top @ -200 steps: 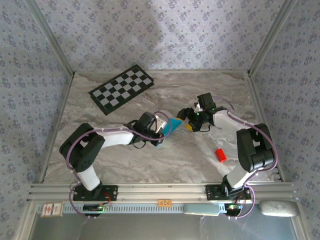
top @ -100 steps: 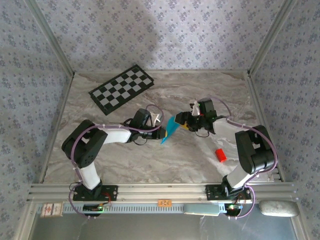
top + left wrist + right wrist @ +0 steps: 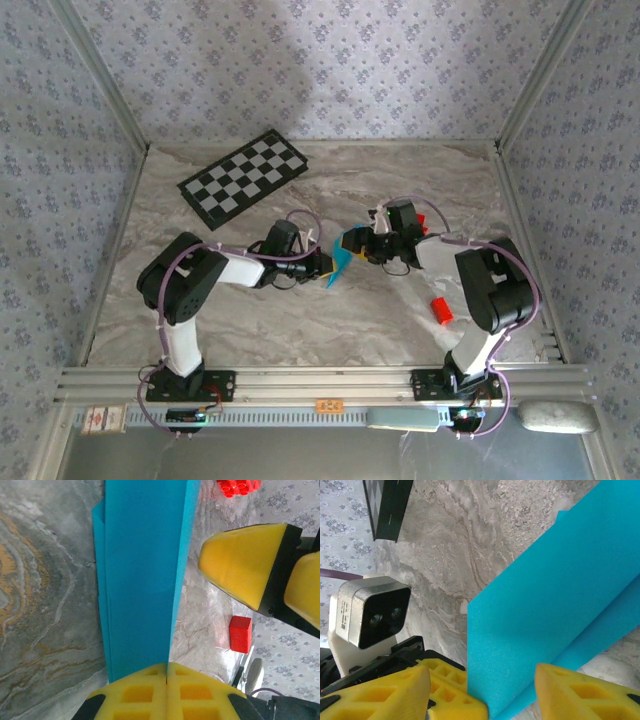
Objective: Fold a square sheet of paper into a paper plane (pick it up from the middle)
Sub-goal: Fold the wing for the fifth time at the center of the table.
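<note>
We see the left gripper [image 3: 322,264] clamped on one end of a thin bright cyan paper [image 3: 341,262], folded into a long narrow layered strip, just right of centre in the top view. In the left wrist view its yellow lattice fingertips [image 3: 142,676] meet at the bottom edge with the paper's end pinched in their seam. The strip runs straight up the frame, its right edge a crisp fold, and a second layer peeks out along its left edge. We cannot tell whether its far end touches the grey marbled tabletop [image 3: 300,330].

The right gripper [image 3: 352,243] comes in from the right, and its yellow fingers [image 3: 580,695] stand apart, one on either side of the paper's lower corner in the right wrist view, not closed on it.

Bare marble lies open across the lower centre and the left of the top view. A black-and-white checkered board [image 3: 244,178] sits at the upper left, well apart. A small red block [image 3: 441,311] lies at the lower right, near the right arm's elbow. A red studded piece [image 3: 239,486] sits at the top edge of the left wrist view, right of the paper's fold
</note>
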Robot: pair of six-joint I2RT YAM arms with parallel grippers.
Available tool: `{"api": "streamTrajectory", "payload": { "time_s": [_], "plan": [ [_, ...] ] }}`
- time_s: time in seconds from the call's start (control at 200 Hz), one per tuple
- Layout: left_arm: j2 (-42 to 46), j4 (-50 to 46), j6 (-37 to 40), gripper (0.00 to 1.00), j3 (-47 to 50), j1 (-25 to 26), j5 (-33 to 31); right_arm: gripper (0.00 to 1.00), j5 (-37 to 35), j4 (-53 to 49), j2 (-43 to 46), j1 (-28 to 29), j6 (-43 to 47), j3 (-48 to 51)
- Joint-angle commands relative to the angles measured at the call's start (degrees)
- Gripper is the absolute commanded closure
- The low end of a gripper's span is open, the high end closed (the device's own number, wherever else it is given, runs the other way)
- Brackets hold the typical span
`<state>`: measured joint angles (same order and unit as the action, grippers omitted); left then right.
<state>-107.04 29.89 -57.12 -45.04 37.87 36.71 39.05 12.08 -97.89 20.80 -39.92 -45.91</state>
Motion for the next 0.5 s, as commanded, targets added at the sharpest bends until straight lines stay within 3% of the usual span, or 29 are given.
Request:
{"api": "streamTrajectory", "payload": {
  "time_s": [0.0,0.495],
  "plan": [
    [-1.1,2.7,-3.3,1.0,0.1,-0.4,1.9,0.41,0.3,0.4,-1.2,0.4,1.6,-1.2],
    [-3.4,2.7,-4.8,1.0,-0.1,-0.7,2.4,0.43,2.3,2.3,-2.5,1.7,2.7,-2.1]
  ]
}}
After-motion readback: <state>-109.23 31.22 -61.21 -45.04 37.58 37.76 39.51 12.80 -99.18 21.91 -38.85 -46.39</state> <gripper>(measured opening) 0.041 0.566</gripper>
